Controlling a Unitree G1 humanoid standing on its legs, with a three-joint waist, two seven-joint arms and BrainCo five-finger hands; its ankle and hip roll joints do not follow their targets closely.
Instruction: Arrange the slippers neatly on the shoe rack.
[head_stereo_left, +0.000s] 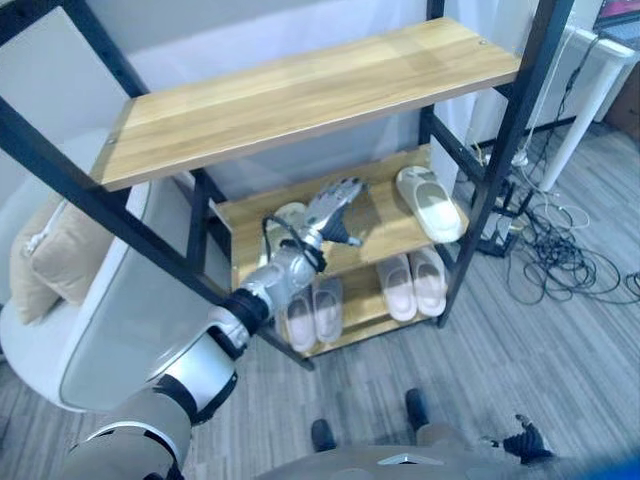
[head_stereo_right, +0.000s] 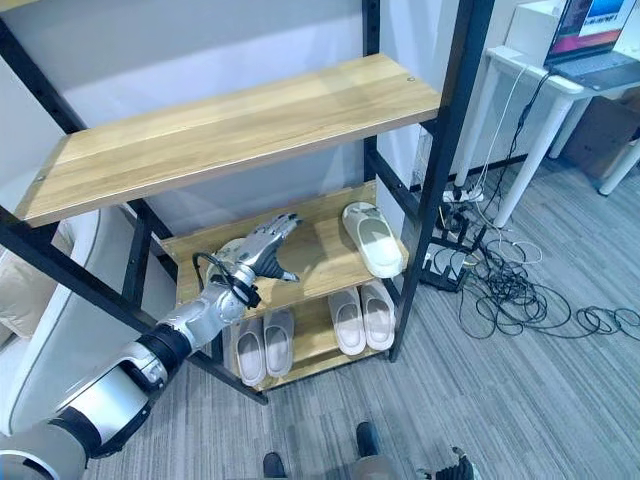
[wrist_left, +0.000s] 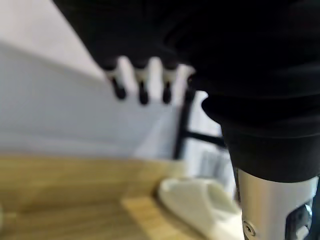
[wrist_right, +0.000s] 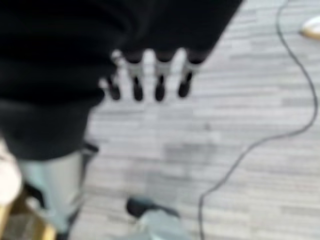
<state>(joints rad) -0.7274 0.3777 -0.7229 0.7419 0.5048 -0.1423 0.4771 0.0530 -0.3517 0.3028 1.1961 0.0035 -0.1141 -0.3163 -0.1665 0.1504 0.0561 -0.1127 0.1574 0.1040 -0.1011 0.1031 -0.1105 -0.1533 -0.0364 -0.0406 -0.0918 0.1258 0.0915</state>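
Observation:
The shoe rack (head_stereo_left: 300, 95) has at least four wooden shelves in a black frame. My left hand (head_stereo_left: 333, 208) reaches over the second-lowest shelf (head_stereo_left: 382, 225), open, with its fingers (wrist_left: 142, 85) straight. One cream slipper (head_stereo_left: 430, 203) lies at that shelf's right end, also seen as the slipper (wrist_left: 200, 205) past my fingers. Another cream slipper (head_stereo_left: 287, 214) lies at the left end, partly hidden behind my wrist. Two pairs of slippers (head_stereo_left: 412, 284) (head_stereo_left: 315, 312) stand on the bottom shelf. My right hand (head_stereo_left: 526, 440) hangs low over the floor, fingers (wrist_right: 160, 82) straight, holding nothing.
A white armchair (head_stereo_left: 100, 330) with a beige cushion (head_stereo_left: 50, 255) stands close on the rack's left. Tangled cables (head_stereo_left: 560, 250) and a power strip lie on the grey floor to the right. A white table (head_stereo_right: 520, 130) with a laptop (head_stereo_right: 600, 35) stands behind them.

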